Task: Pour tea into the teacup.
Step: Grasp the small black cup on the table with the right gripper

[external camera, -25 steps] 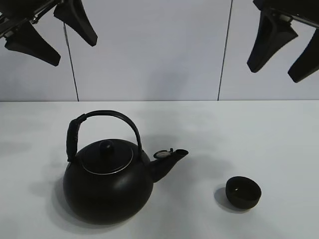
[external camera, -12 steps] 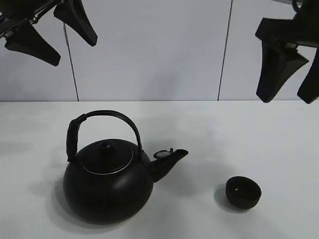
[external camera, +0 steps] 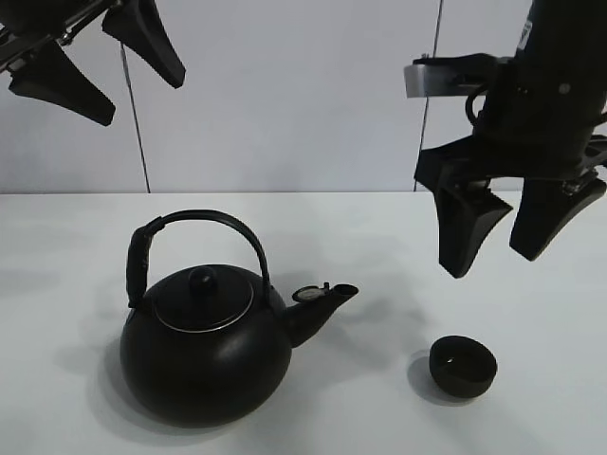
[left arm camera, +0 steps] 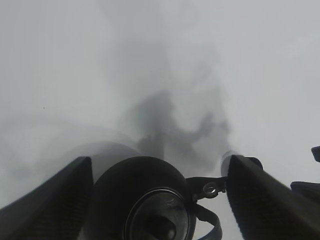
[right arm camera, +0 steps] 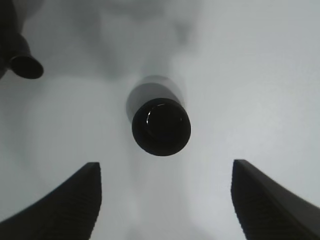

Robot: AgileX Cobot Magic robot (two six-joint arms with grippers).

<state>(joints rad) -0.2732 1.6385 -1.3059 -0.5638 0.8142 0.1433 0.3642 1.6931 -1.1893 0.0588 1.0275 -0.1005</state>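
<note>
The tiny black teacup (external camera: pixel 463 365) stands upright on the white table at the front right; it also shows in the right wrist view (right arm camera: pixel 161 126). The big black kettle (external camera: pixel 204 346) with an arched handle stands at the left, spout (external camera: pixel 327 305) pointing toward the cup; the left wrist view shows its lid (left arm camera: pixel 157 217). My right gripper (external camera: pixel 503 246) is open and empty, hanging above and behind the cup. My left gripper (external camera: pixel 100 66) is open and empty, high above the kettle at the upper left.
The white table (external camera: pixel 531 284) runs to a pale panelled wall (external camera: pixel 285 95) behind. The kettle's spout tip (right arm camera: pixel 25 66) shows at the edge of the right wrist view, apart from the cup.
My right gripper has come down and to the left from the upper right corner, to above the teacup. The left gripper, the kettle and the cup have not moved.
</note>
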